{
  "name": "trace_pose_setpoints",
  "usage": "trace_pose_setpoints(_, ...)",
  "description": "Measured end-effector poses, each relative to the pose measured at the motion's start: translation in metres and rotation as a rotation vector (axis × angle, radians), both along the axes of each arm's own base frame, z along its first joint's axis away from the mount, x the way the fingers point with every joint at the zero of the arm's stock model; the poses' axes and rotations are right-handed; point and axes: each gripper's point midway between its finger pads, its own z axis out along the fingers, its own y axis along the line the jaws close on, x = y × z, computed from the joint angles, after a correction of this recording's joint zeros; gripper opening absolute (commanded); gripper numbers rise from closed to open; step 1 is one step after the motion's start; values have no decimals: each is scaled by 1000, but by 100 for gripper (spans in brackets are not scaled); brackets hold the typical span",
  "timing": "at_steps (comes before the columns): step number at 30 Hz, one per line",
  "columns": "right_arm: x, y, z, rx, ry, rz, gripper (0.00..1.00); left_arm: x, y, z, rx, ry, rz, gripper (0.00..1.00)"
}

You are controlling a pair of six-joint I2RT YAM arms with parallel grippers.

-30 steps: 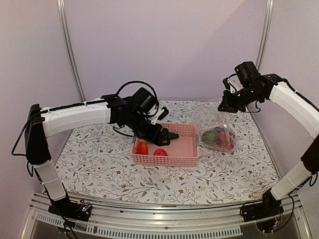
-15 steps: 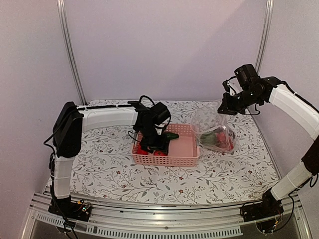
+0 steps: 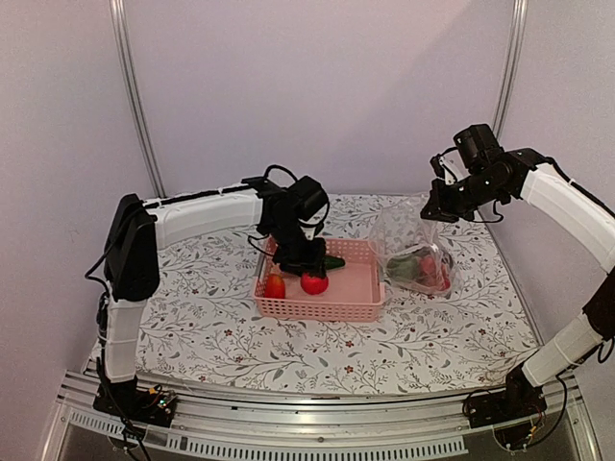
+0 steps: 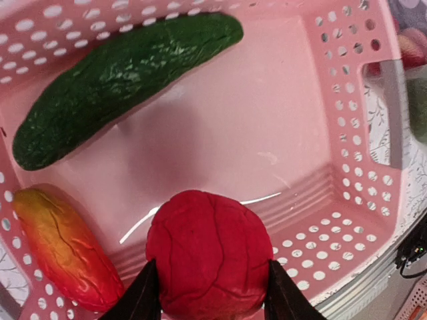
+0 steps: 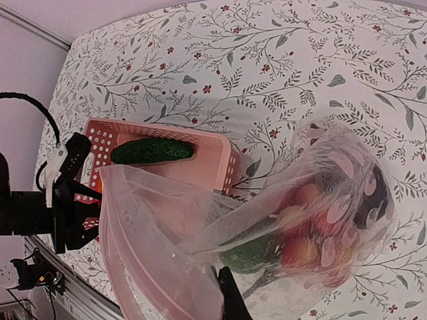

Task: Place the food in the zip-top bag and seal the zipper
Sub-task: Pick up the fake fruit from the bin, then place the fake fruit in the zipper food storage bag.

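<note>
Floral cloth covers the bench (image 3: 192, 317), with pale walls behind its far edge. At mid-bench, nearer the far edge, sits the pink basket (image 3: 317, 312). My left gripper (image 3: 313, 277) reaches down into it, its 2 fingers (image 4: 143, 299) clenched on the sides of a round red piece (image 4: 208, 257). Left of that piece, a red-orange piece (image 4: 63, 243) lies against the basket's wall, and the green cucumber (image 4: 120, 83) lies along the wall beyond them. Toward the far right corner stands the zip-top bag (image 3: 415, 252), its bottom on the cloth, holding a green pepper (image 5: 250, 257), red pieces (image 5: 303, 250) and a dark piece (image 5: 377, 193). My right gripper (image 3: 434, 205) pinches the bag's upper edge, holding it up with the mouth gaping toward the basket.
</note>
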Motion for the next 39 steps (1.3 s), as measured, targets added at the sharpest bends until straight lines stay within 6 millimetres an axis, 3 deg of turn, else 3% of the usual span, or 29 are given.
trace_pose_setpoints(4,0,0,0,1,-1,-1,0,18,-17,51,-97,-119,-24,38)
trace_pose_setpoints(7,-1,0,0,3,0,-3,0,25,-27,107,-233,-252,-53,35)
trace_pose_setpoints(12,-2,-1,0,8,0,-8,0,12,-39,212,-549,-507,-147,34)
trace_pose_setpoints(15,-2,-1,1,10,-1,-9,0,7,-58,254,-705,-598,-221,33)
trace_pose_setpoints(18,-2,0,1,12,0,-10,0,7,-82,253,-746,-606,-292,31)
trace_pose_setpoints(21,-2,0,1,14,1,-9,0,6,-111,233,-733,-585,-349,35)
trace_pose_setpoints(26,-2,0,1,15,1,-9,0,8,-142,189,-676,-516,-366,76)
trace_pose_setpoints(28,-2,1,1,17,2,-7,0,14,-148,179,-658,-499,-348,87)
trace_pose_setpoints(32,-3,1,1,19,3,-5,0,22,-146,173,-633,-501,-302,94)
trace_pose_setpoints(36,-3,1,1,19,4,-4,0,28,-136,189,-625,-550,-272,94)
trace_pose_setpoints(39,-3,1,1,22,5,-2,0,31,-117,211,-613,-596,-238,86)
